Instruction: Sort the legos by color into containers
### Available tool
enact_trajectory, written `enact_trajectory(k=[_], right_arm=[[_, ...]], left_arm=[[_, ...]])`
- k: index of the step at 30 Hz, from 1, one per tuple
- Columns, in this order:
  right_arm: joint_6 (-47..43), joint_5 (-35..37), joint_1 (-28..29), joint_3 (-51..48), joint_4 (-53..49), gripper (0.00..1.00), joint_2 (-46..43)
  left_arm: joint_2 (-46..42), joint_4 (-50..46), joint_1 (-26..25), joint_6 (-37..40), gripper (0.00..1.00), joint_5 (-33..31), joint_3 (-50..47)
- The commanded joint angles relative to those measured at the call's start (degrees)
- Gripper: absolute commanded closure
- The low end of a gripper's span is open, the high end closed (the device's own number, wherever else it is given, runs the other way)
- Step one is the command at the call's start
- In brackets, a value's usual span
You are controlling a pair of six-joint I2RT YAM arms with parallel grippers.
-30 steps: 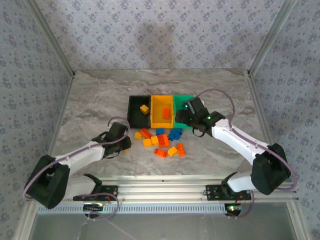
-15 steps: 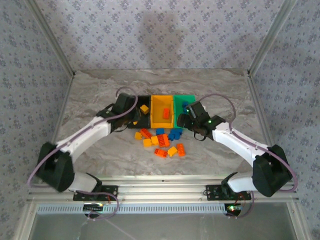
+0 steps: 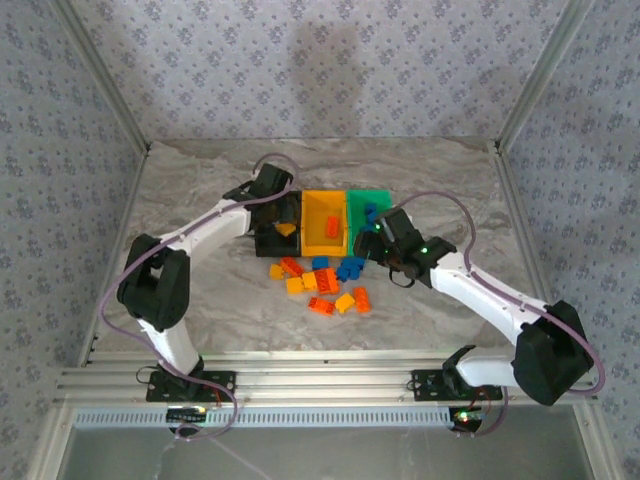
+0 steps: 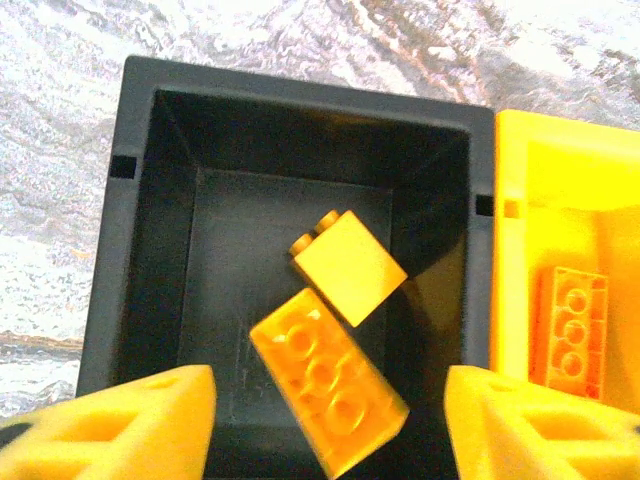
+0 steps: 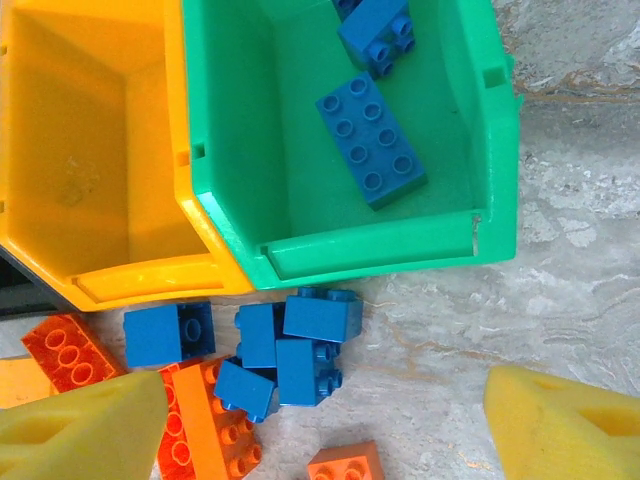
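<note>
The left gripper (image 3: pixel 281 212) hung over the black bin (image 3: pixel 262 243), jaws seemingly parted; loose legos (image 3: pixel 320 285) lay just before the containers (image 3: pixel 325 250).

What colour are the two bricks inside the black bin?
Yellow, both bricks in the black bin; clearest in the left wrist view.

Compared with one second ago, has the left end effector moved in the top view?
Yes. The left end effector went from the table, left of and nearer than the black bin, farther away to above that bin.
</note>
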Motion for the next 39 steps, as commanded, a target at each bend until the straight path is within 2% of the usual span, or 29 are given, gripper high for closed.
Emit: enact_trajectory(k=[1,5,8,14,19,25,33,39], right_arm=[[0.9,-0.1,0.3,-0.7,-1.2,0.15,-1.4],[1.0,-0.2,0.3,-0.8,-1.3,0.15,-1.6],[1.0,-0.2,0.3,-1.3,-1.0,0.15,-1.9],[1.5,-0.8,0.3,-2.4,0.2,0.15,-1.9],[1.3,-0.6,0.4,-1.8,-0.2,0.15,-1.7],[1.3,-0.7,0.5,-1.1,-0.9,0.15,-2.2],[1.4,-0.1,0.5,-0.7,-1.5,0.15,-2.9],[1.5,0.0,0.2,-0.8,-1.9,0.15,-3.3]], left_arm=[[-6.4,-0.6,-1.5,0.1,0.29,0.1,-2.3],[-14.5,0.0,-4.3,-1.0,0.19,1.5,-9.7],[-20.9,-0.1,-7.4,-2.1,0.16,1.2,-17.0],[-28.3,2.7,-8.5,-3.2,0.24,5.3,-31.2],[-26.8,6.2,-8.3,-2.1,0.25,5.1,-37.2],[-21.5,9.9,-6.1,-1.1,0.34,4.3,-37.4],[-16.4,12.7,-5.0,1.0,0.34,5.1,-33.8],[-14.0,14.9,-5.0,0.1,0.30,6.0,-33.3]])
